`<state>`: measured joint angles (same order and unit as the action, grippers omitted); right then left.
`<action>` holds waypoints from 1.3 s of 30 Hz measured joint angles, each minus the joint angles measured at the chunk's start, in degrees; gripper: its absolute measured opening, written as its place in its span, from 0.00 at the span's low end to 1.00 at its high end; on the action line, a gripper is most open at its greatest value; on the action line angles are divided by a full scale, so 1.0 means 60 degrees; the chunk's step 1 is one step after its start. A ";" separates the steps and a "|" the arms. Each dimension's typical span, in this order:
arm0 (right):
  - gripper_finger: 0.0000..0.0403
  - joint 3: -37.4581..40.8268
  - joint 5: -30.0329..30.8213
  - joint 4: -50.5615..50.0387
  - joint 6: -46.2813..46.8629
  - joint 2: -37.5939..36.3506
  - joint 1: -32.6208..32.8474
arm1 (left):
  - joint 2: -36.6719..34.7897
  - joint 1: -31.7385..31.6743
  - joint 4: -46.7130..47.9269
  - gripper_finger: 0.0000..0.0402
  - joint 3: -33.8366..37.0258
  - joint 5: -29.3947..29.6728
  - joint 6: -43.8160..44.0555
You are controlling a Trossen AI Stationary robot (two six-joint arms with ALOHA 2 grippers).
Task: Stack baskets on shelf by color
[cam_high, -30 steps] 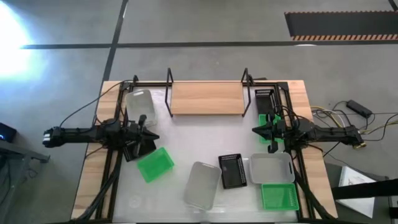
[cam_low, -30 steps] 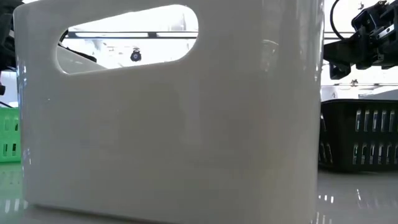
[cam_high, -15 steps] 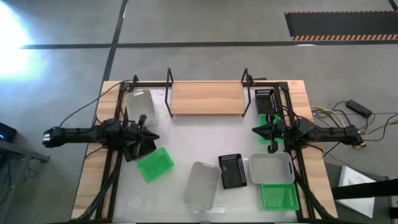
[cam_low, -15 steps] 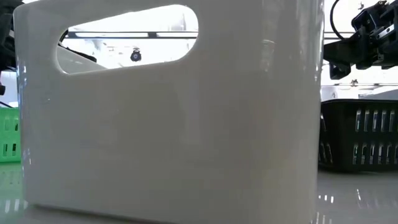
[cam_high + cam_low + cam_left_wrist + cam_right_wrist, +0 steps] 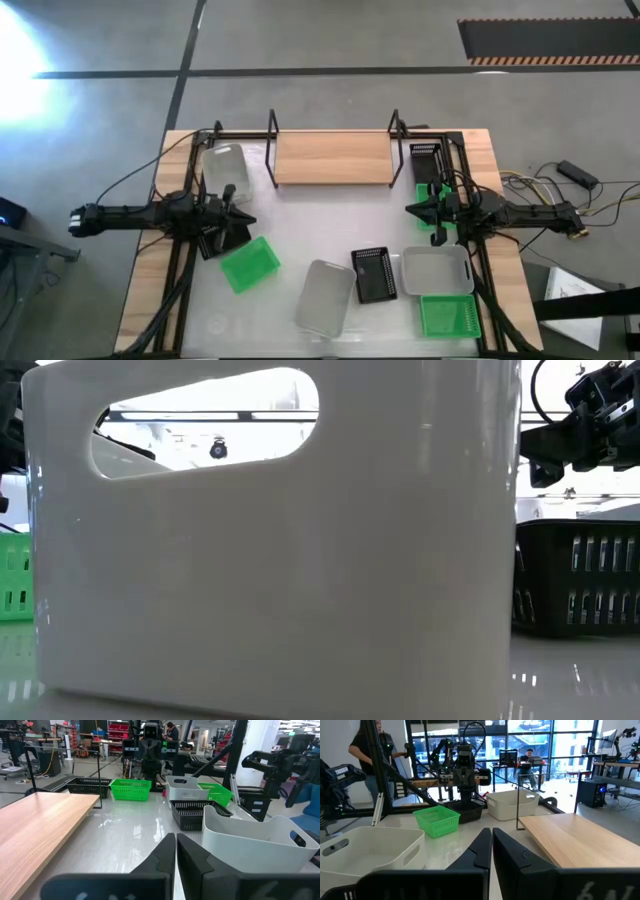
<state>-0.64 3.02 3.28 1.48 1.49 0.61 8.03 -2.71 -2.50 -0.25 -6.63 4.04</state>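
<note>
The light-wood shelf (image 5: 330, 158) stands at the table's far edge, nothing on its plank. Baskets rest on their bottoms around the table: a white one (image 5: 227, 168) at the far left, a green one (image 5: 249, 264), a white one (image 5: 326, 296), a black one (image 5: 374, 274), a white one (image 5: 437, 270) and a green one (image 5: 449, 315) near the right. A black basket (image 5: 425, 160) and a green one (image 5: 432, 192) sit beside my right arm. My left gripper (image 5: 240, 215) hovers shut left of centre (image 5: 175, 845). My right gripper (image 5: 412, 210) hovers shut at the right (image 5: 491, 840). Each points toward the table's middle.
A dark basket (image 5: 470, 811) lies under my left arm, behind the green one (image 5: 437, 820). The white basket (image 5: 270, 560) fills most of the low view. Bare tabletop (image 5: 330, 215) lies between the two grippers, in front of the shelf. People stand in the room beyond.
</note>
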 joint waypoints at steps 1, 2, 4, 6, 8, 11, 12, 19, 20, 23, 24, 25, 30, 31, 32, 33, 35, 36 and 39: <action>0.02 -0.0003 0.0000 0.0000 0.0000 0.0001 0.0000 | -0.0002 0.0000 0.0003 0.00 0.0000 0.0000 0.0002; 0.02 -0.0002 0.0001 0.0002 0.0000 -0.0001 0.0000 | -0.0004 0.0001 0.0001 0.00 0.0000 -0.0001 0.0001; 0.02 0.0000 0.0000 0.0000 0.0000 0.0001 0.0001 | -0.0001 0.0002 0.0001 0.00 0.0000 0.0001 -0.0001; 0.02 -0.0003 -0.0001 -0.0002 0.0000 0.0001 0.0001 | -0.0004 0.0002 0.0004 0.00 0.0000 0.0002 0.0002; 0.02 0.0000 0.0001 -0.0002 0.0000 0.0001 0.0001 | 0.0000 0.0002 0.0000 0.00 0.0000 0.0002 -0.0001; 0.02 -0.0004 -0.0001 -0.0001 0.0000 0.0001 -0.0001 | -0.0001 0.0000 0.0001 0.00 0.0000 -0.0001 0.0000; 0.02 0.0000 -0.0001 0.0000 0.0000 0.0001 -0.0002 | -0.0001 0.0000 0.0002 0.00 0.0000 -0.0001 0.0002; 0.02 0.0000 0.0009 0.0203 -0.1204 0.0001 -0.0002 | -0.0001 0.0002 0.0002 0.00 0.0000 0.0001 0.0002; 0.02 -0.0001 0.0004 0.0345 -0.1524 0.0000 0.0001 | -0.0002 0.0001 0.0002 0.00 0.0000 0.0001 0.0001; 0.02 0.0000 0.0000 0.0525 -0.1168 0.0001 0.0001 | 0.0000 0.0002 0.0002 0.00 0.0000 -0.0001 0.0001; 0.02 -0.0002 0.0003 0.0531 -0.0830 -0.0002 0.0001 | -0.0002 0.0000 0.0000 0.00 0.0000 0.0002 0.0000; 0.02 0.0000 -0.0002 0.0547 -0.0458 -0.0001 0.0001 | 0.0000 0.0002 0.0000 0.00 0.0000 -0.0001 -0.0001; 0.02 0.0000 0.0002 0.2085 0.0170 0.0001 -0.0001 | -0.0002 0.0001 0.0000 0.00 0.0000 -0.0001 -0.0001; 0.02 -0.0003 0.0001 0.2536 0.0470 0.0001 -0.0002 | -0.0004 0.0002 0.0002 0.00 0.0000 0.0001 0.0002; 0.02 0.0000 0.0001 0.2900 0.0811 0.0001 -0.0002 | 0.0000 0.0001 0.0002 0.00 0.0000 0.0002 0.0002; 0.02 0.0000 0.0008 0.3227 0.1143 0.0001 -0.0002 | -0.0003 0.0001 0.0000 0.00 0.0000 -0.0001 0.0000; 0.02 -0.0002 0.0008 0.4104 0.1721 0.0012 -0.0002 | -0.0001 0.0000 0.0002 0.00 0.0000 0.0000 0.0002; 0.02 0.0000 0.0008 0.4525 0.1915 0.0003 -0.0002 | -0.0002 0.0000 0.0000 0.00 0.0000 0.0001 0.0001; 0.02 0.0000 0.0006 0.5292 0.2580 0.0003 0.0001 | -0.0003 -0.0001 0.0000 0.00 0.0000 -0.0001 0.0002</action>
<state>-0.64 3.06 35.03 16.96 1.51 0.62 8.01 -2.72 -2.50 -0.25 -6.63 4.05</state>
